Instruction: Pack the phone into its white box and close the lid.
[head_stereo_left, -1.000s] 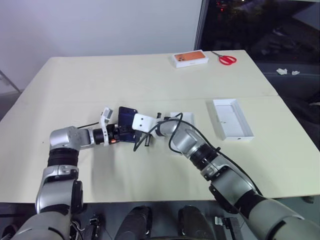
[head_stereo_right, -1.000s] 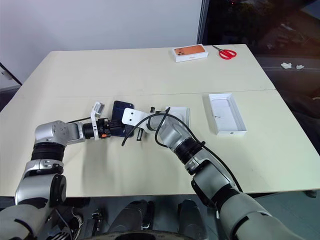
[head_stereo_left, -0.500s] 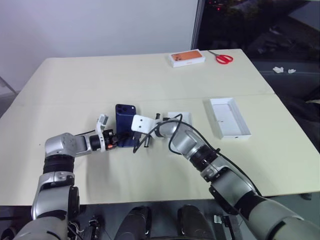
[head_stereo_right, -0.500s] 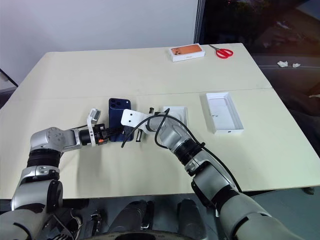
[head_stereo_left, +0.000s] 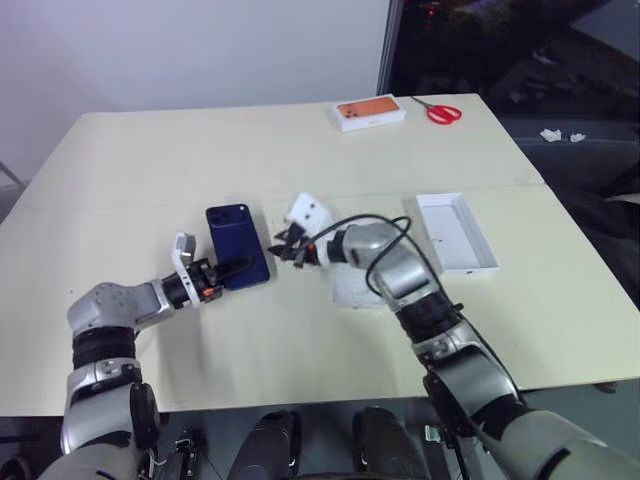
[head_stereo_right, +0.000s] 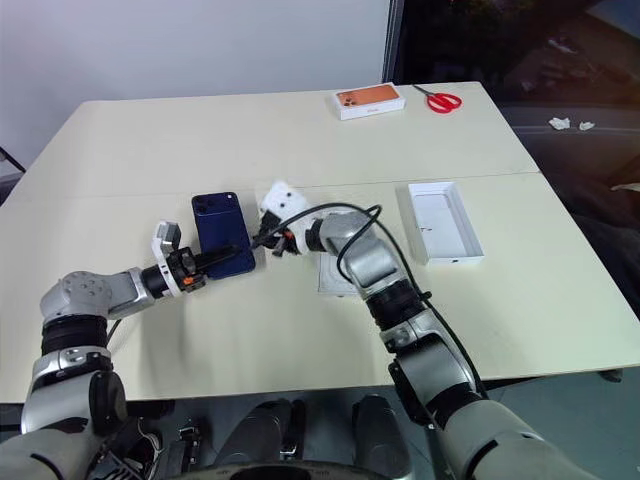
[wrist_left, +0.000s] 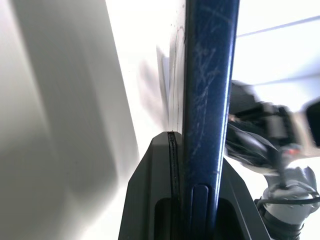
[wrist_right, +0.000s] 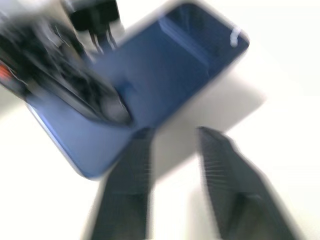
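Navy phone (head_stereo_left: 237, 246) clamped edgewise by left gripper (head_stereo_left: 232, 268), left of centre frame.
Right gripper (head_stereo_left: 280, 247) sits beside phone, fingers parted, holding nothing.

Silver-grey jointed arms, looping black cables, black-fingered left tool (head_stereo_left: 243, 266).

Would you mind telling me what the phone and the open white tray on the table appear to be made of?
The phone: glossy navy slab, probably glass or polished plastic; the left wrist view shows fine scratches and sheen. The white tray: matte, thin straight walls, likely cardboard.
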